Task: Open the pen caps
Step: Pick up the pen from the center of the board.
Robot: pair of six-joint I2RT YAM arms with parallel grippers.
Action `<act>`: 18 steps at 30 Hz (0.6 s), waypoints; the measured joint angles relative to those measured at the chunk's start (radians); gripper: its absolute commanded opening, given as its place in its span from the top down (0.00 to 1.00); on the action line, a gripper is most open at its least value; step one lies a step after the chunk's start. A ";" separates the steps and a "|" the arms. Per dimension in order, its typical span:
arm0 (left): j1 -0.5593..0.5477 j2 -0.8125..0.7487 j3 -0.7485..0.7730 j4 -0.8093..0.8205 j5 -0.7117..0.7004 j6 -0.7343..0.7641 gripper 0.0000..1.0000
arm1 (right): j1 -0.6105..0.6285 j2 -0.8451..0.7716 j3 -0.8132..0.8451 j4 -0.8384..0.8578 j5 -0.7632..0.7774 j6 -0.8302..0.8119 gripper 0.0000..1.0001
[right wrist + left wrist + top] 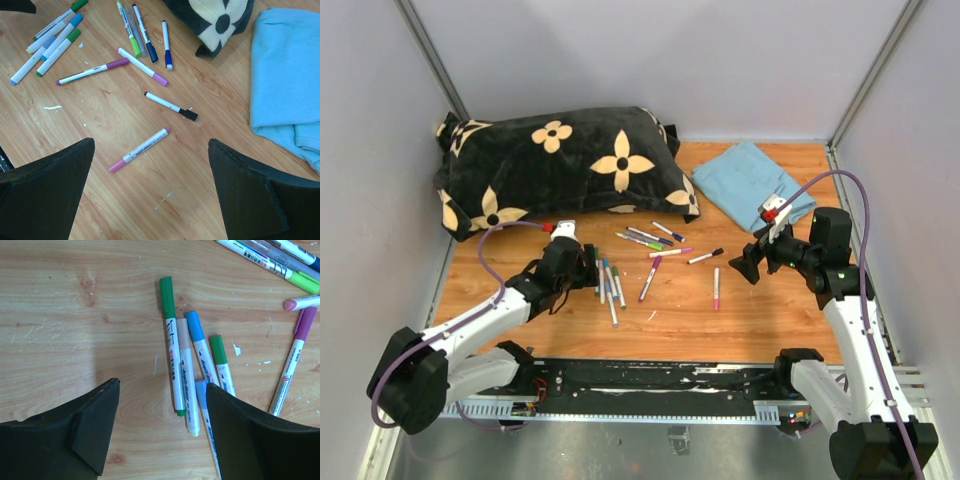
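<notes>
Several white-barrelled marker pens lie scattered on the wooden table [670, 320], all with caps on. My left gripper [582, 268] is open and empty, low over a cluster of pens [609, 283]. In the left wrist view my left gripper [162, 385] frames pens with a green cap [166, 290], a blue cap [194, 325] and a second green cap [218, 349]. My right gripper [750, 262] is open and empty. In the right wrist view my right gripper [151, 141] hovers above a pen with a pink cap [117, 164], and a black cap [190, 115] lies beyond it.
A black pillow with cream flowers [560, 160] lies at the back left. A folded blue cloth [755, 180] lies at the back right, also in the right wrist view [285, 75]. Grey walls enclose the table on three sides.
</notes>
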 measured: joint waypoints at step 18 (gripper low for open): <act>-0.032 0.119 0.071 -0.043 -0.070 0.014 0.26 | 0.001 0.005 0.000 0.000 0.000 0.000 0.02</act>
